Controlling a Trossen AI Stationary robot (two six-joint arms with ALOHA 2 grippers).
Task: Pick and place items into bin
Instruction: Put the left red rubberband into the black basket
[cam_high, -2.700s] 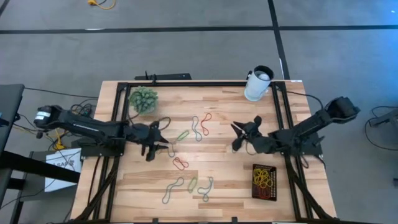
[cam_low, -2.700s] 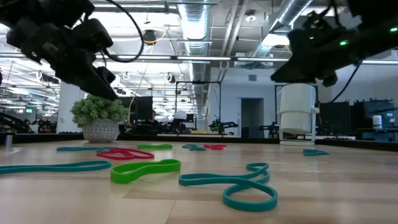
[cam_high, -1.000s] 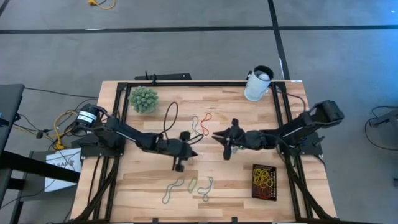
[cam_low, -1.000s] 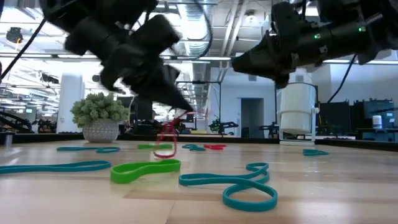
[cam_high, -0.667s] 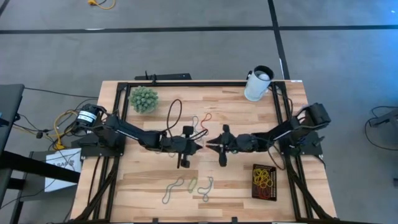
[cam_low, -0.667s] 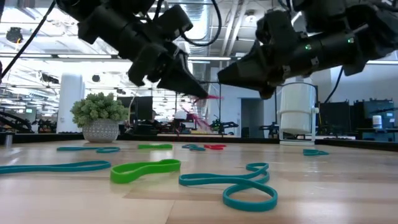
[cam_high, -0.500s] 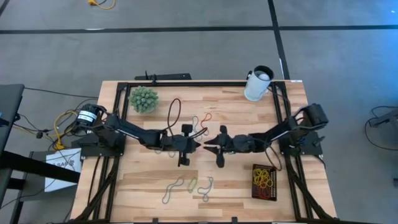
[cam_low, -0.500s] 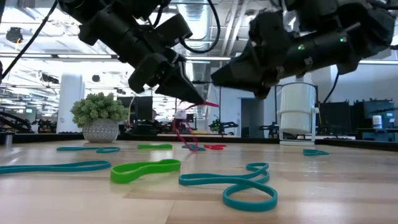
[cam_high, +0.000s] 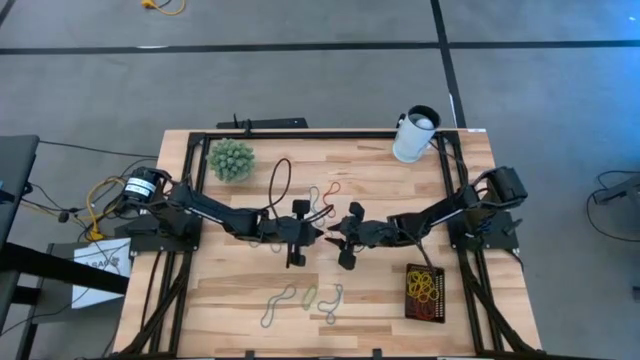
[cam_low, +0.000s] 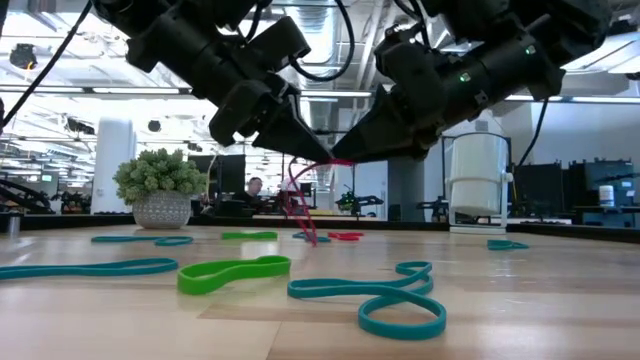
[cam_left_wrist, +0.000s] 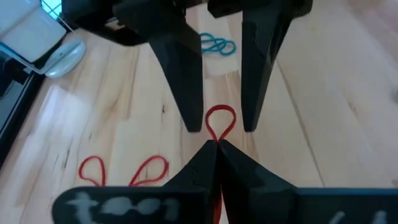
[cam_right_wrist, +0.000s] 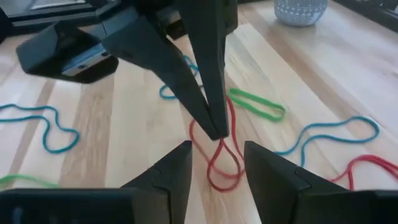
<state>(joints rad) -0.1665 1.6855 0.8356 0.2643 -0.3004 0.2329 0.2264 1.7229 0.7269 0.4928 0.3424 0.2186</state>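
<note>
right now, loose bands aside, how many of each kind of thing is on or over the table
black bin: 1
white cup: 1
green spiky ball: 1
grippers, left gripper and right gripper: 2
held red band: 1
total: 6

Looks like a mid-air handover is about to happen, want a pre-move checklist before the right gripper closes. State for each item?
1. Left gripper shut on the red band: ok; the loop pokes out past its closed tips.
2. Band off the table: ok; in the low view it hangs from the tips above the wood.
3. Right gripper open: ok.
4. Loop between the right fingers: ok; the left wrist view shows one finger on each side of it.
5. Bin reachable and not blocked: ok; it sits near the table's right front, already holding bands.
6. Band free of the loose bands on the table: cannot tell.
</note>
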